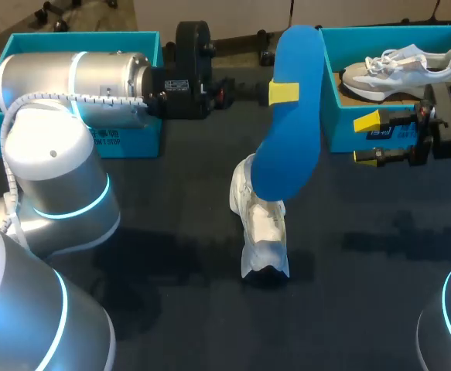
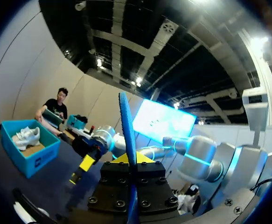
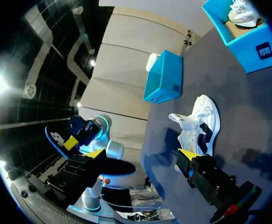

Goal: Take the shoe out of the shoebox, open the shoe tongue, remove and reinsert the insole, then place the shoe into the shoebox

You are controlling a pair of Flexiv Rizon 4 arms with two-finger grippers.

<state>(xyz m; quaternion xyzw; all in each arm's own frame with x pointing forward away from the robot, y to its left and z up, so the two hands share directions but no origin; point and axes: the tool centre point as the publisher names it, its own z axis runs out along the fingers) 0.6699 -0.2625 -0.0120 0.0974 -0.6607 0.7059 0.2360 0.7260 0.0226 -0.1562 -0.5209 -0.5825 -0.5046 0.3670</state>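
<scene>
A white shoe [image 1: 260, 224] lies on the dark table near the middle, heel toward the front edge; the right wrist view shows the shoe [image 3: 198, 128] with its tongue pulled up. Above it hangs the blue insole [image 1: 291, 124], held upright with my left gripper [image 1: 283, 93] shut on its upper part. In the left wrist view the insole [image 2: 126, 126] stands edge-on between the left gripper's [image 2: 127, 158] fingers. My right gripper [image 1: 368, 139] stands open and holds nothing, just in front of the right shoebox [image 1: 329, 85]. From its own wrist view the right gripper [image 3: 142, 156] faces the shoe.
The right teal shoebox holds a second, grey-white shoe [image 1: 399, 69]. Another teal box [image 1: 132, 143] stands at the back left, partly hidden by my left arm [image 1: 70, 100]. Bare dark table lies in front of the white shoe.
</scene>
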